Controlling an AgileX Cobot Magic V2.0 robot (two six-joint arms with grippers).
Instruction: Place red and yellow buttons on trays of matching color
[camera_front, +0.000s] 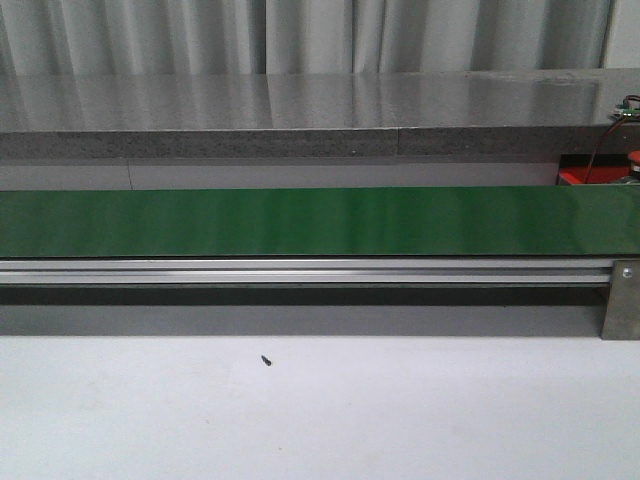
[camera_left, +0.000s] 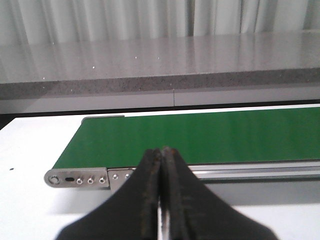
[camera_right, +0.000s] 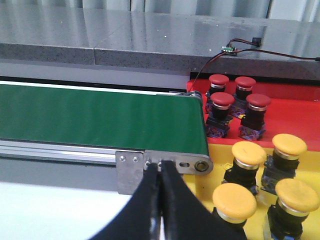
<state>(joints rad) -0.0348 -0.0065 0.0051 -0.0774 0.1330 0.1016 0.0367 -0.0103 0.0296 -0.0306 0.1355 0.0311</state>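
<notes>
1. A green belt (camera_front: 320, 222) runs across the white table (camera_front: 320, 410) on a metal rail (camera_front: 300, 271).
2. A grey stone counter (camera_front: 300, 110) stretches behind the belt, with pale curtains (camera_front: 300, 35) hanging beyond it.
3. A small dark speck (camera_front: 266, 360) lies on the table near the rail.
4. A small circuit board (camera_right: 229, 49) with red and black wires (camera_right: 280, 54) rests on the counter.
</notes>
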